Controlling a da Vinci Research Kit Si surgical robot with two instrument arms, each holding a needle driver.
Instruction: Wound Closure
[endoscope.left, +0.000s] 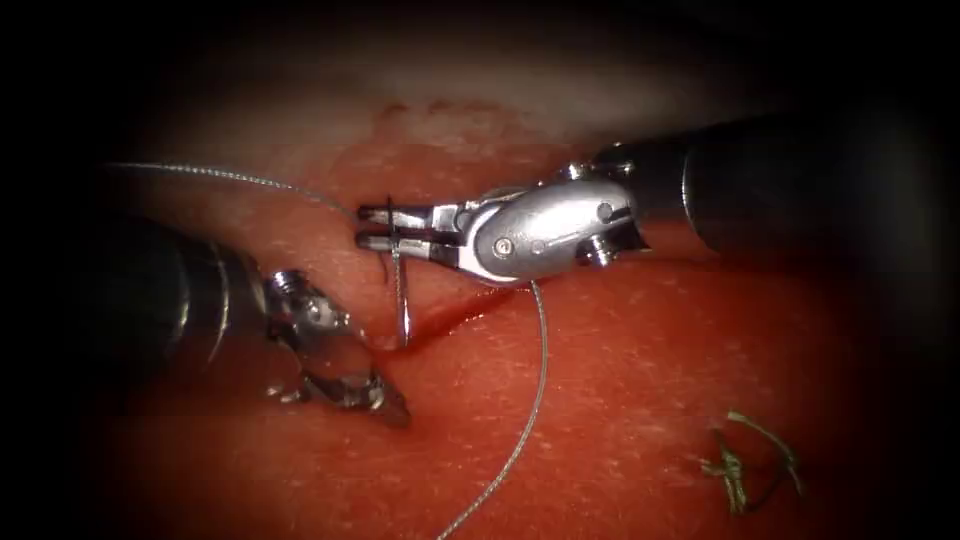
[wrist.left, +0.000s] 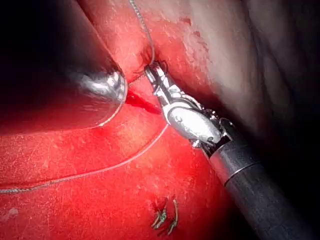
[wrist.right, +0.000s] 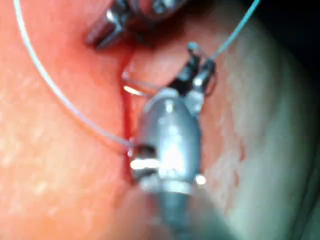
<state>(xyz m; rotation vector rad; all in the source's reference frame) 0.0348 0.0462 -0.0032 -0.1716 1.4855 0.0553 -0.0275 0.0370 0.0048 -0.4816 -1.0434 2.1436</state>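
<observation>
The tissue (endoscope.left: 620, 380) is red and wet, with the cut (endoscope.left: 455, 318) running slantwise below the right tool. My right tool (endoscope.left: 375, 226) comes in from the right, its jaws parted at the upper part of the curved needle (endoscope.left: 402, 295). The needle hangs down from there, and its lower end meets the tissue at the cut's left end; I cannot tell how deep it sits. Thread (endoscope.left: 230, 177) runs off to the left from the jaws, and another stretch (endoscope.left: 535, 400) trails down over the tissue. My left tool (endoscope.left: 385, 402) rests low on the left of the cut, shut, with nothing seen in it.
Green cut ends of thread (endoscope.left: 745, 462) lie on the tissue at the lower right, also in the left wrist view (wrist.left: 165, 219). Red fluid (wrist.left: 142, 103) pools in the cut. In the right wrist view the needle (wrist.right: 136, 90) curves from the right tool (wrist.right: 170, 135) toward the cut.
</observation>
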